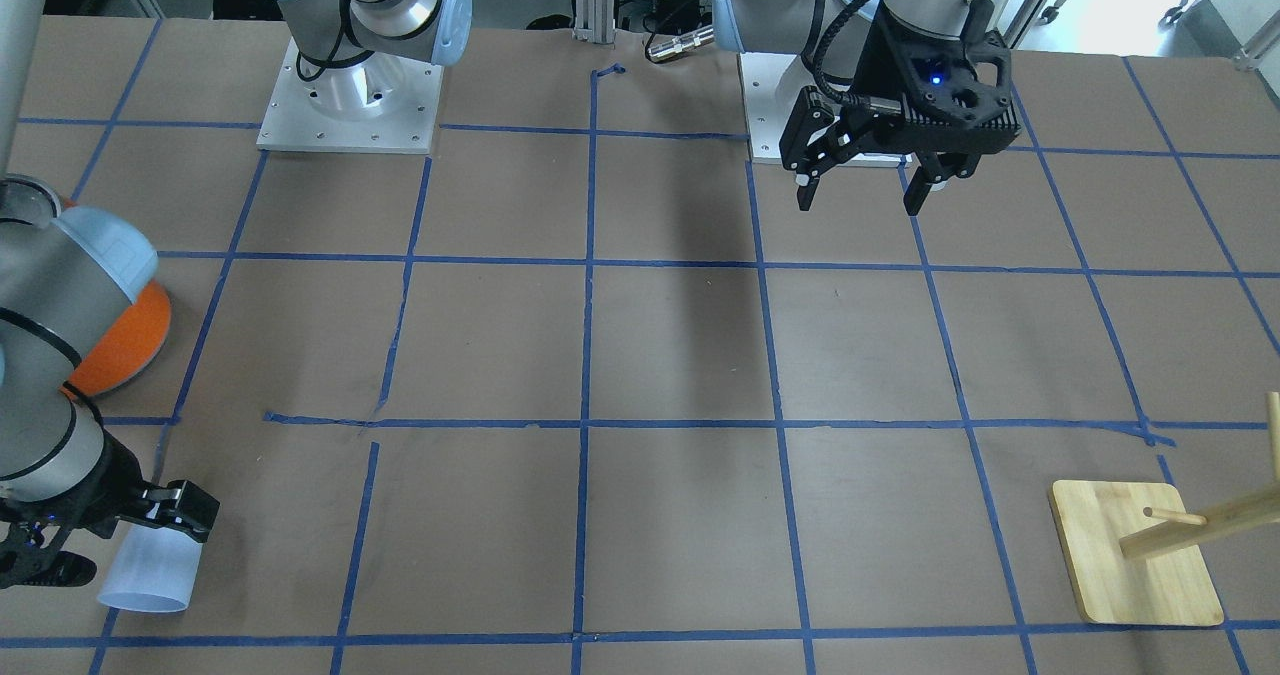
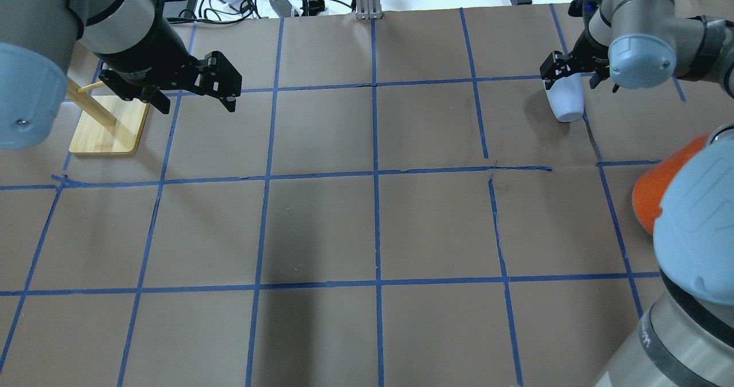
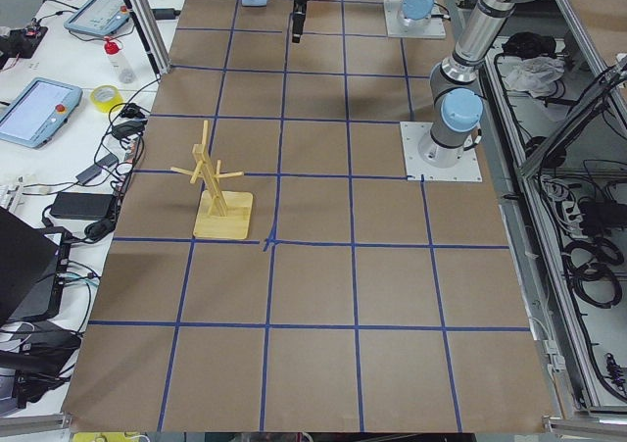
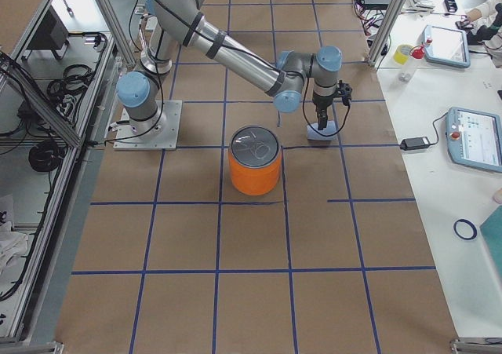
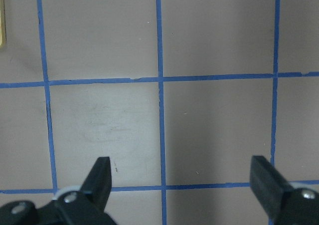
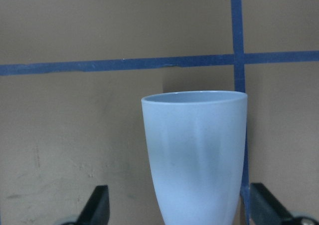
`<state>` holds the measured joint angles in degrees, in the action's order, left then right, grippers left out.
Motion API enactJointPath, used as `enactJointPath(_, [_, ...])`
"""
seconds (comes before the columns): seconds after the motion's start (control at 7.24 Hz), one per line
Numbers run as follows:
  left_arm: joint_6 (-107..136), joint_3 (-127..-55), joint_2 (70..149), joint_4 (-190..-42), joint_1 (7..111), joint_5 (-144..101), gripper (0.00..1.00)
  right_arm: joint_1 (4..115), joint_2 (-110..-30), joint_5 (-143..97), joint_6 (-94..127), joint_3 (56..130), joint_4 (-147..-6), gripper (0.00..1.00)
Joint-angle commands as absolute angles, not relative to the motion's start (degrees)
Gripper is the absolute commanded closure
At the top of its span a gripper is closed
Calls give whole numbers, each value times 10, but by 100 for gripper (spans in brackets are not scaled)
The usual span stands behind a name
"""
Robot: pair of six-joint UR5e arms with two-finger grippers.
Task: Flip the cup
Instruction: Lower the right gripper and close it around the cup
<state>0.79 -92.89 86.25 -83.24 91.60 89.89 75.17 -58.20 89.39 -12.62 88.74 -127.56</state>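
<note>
The pale lavender-blue cup (image 1: 150, 580) lies on its side on the brown table, rim pointing away from the robot. It also shows in the overhead view (image 2: 566, 103) and the right wrist view (image 6: 197, 150). My right gripper (image 2: 573, 76) points down over its narrow base end. The jaws are open, one finger on each side of the cup with a gap showing on both sides in the right wrist view. My left gripper (image 1: 865, 195) is open and empty, held above bare table near its base, as the left wrist view (image 5: 182, 177) shows.
A large orange can (image 2: 659, 195) with a silver top stands near the cup, toward the robot, partly behind my right arm. A wooden peg rack (image 2: 109, 129) on a square base stands at the far left. Blue tape lines grid the table.
</note>
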Motion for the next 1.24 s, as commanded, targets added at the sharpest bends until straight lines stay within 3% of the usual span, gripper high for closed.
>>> enactJointPath(0.0, [8,-929,862,-832,916,899,0,751,-554,895,-128,885,-1296,0])
enactJointPath(0.55, [8,-929,862,-833,916,900,0,750,-526,933,-129,884,-1338,1])
enactJointPath(0.69, [8,-929,862,-833,916,900,0,750,-526,931,-129,884,-1337,33])
enactJointPath(0.83, [8,-929,862,-833,915,899,0,750,-526,927,-129,884,-1333,78])
enactJointPath(0.97, [8,-929,862,-833,916,899,0,750,-531,929,-129,884,-1331,100])
enactJointPath(1.11, [8,-929,862,-833,916,899,0,756,-541,926,-129,881,-1325,100])
